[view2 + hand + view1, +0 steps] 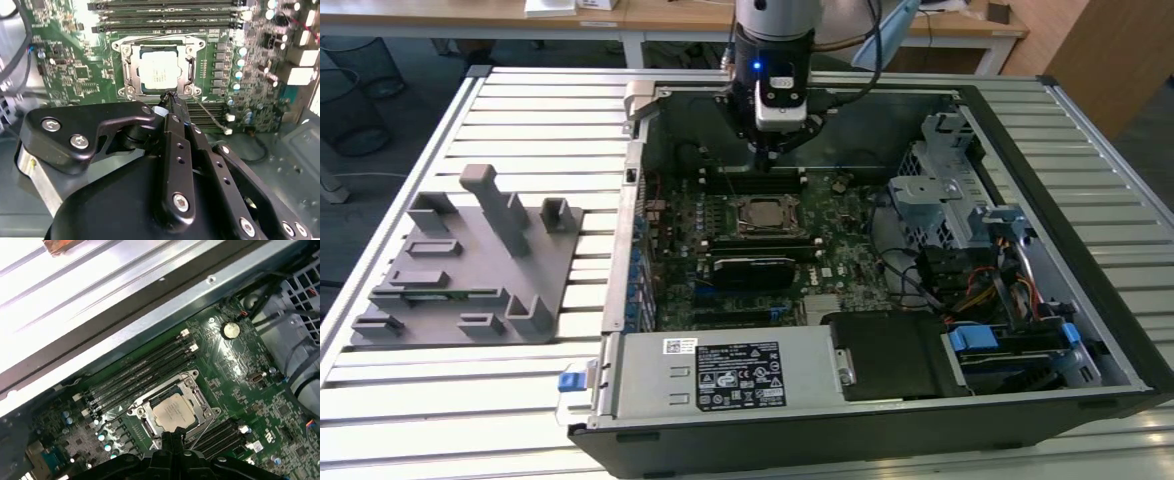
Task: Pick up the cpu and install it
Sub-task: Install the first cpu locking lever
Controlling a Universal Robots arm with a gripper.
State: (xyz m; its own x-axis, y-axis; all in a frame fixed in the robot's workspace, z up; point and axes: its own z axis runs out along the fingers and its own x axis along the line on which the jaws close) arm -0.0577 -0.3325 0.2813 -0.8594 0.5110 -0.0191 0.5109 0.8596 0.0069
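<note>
Cpu (159, 71) sits seated in the motherboard socket (124, 70), install looks basically done; end effector (172, 97) hovers just above it, clenched and empty.

Slatted white worktable (480, 390), wooden desks (667, 15) behind, wire bin (350, 105) on grey floor (400, 75).

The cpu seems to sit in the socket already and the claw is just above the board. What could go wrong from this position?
1. The claw is shut, with its tips close to the socket frame; a small drop could scrape the frame or the cpu.
2. The thin retention lever lies right beside the tips and might get caught.
3. The memory slots run close on both sides, so a sideways move could strike them.
</note>
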